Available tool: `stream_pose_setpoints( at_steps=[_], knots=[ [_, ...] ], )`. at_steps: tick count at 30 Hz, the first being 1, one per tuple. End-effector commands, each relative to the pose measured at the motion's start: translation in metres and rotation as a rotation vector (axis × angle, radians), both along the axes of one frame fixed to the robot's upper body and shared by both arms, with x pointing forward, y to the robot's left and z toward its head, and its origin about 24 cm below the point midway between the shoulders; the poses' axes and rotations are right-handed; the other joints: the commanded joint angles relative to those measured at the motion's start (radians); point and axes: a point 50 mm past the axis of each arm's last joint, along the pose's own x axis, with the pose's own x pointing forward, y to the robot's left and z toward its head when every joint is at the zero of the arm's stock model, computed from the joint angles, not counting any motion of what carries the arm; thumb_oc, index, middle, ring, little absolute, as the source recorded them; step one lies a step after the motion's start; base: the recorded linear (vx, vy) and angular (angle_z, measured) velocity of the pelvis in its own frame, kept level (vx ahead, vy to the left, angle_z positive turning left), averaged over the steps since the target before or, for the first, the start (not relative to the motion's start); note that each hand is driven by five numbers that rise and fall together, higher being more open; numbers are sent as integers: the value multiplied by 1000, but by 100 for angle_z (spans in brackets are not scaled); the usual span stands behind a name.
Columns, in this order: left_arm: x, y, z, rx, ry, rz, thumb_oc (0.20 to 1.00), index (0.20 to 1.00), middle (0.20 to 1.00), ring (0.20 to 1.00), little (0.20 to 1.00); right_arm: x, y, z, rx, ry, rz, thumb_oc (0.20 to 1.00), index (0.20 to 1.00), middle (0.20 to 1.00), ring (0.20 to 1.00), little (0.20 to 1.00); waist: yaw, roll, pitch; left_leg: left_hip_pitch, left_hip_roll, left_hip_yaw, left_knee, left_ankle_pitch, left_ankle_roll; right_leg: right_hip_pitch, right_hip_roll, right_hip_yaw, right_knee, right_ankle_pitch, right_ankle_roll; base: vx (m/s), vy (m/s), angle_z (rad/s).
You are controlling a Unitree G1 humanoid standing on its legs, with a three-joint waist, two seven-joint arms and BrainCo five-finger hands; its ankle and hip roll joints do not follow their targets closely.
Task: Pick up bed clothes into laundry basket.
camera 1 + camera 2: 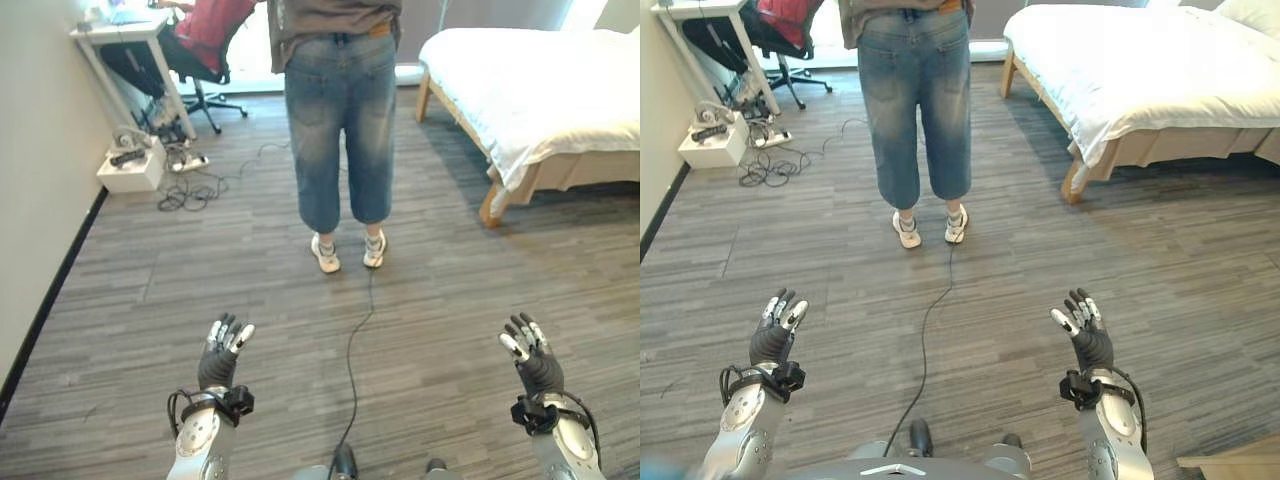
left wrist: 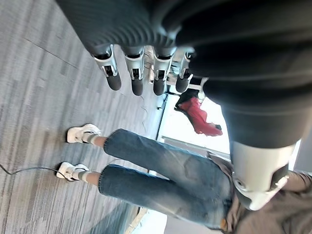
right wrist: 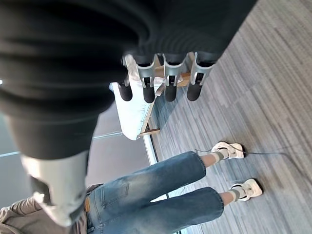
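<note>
Well apart, left hand [image 1: 222,352] and right hand [image 1: 532,356] hover spread and empty above the floor [image 1: 450,300].

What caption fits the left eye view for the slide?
Both hands, left hand and right hand, open and empty; person stands ahead, bed beyond.

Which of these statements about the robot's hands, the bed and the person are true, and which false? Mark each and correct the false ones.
1. Both hands are open and hold nothing. True: the left hand and the right hand hang over the bare floor.
2. The bed stands ahead on the robot's left. False: on its right.
3. A person stands ahead between the hands. True.
4. The right hand holds a white sheet. False: the white bedding lies on the bed.
5. A white desk stands at the far left. True.
</note>
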Motion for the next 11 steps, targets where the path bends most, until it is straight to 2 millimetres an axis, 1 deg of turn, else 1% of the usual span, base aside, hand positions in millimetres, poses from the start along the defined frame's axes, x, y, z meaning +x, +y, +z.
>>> stream_pose_setpoints(
  at_steps=[1, 6, 11],
  knots=[
    [6, 7, 23, 40, -125, 18, 1000, 1000, 1000, 1000, 1000, 12, -11, 23, -109, -115, 14, 1000, 1000, 1000, 1000, 1000, 1, 19, 0, 98, 121, -69, -60, -10, -86, -31, 36, -26, 46, -17, -15, 44, -52, -10],
    [-4, 3, 8, 9, -62, 7, 1000, 1000, 1000, 1000, 1000, 4, -12, 17, -136, -74, 29, 1000, 1000, 1000, 1000, 1000, -2, 22, -12, 108, 133, -66, -72, -3, -94, -13, 53, -29, 21, -31, -20, 30, -37, -2],
    [-3, 1, 8, -10, -67, 11, 1000, 1000, 1000, 1000, 1000, 2, -12, 16, -131, -70, 28, 1000, 1000, 1000, 1000, 1000, -5, 21, -17, 112, 141, -63, -82, 5, -101, -9, 62, -25, 13, -38, -24, 11, -30, -3]
  ],
)
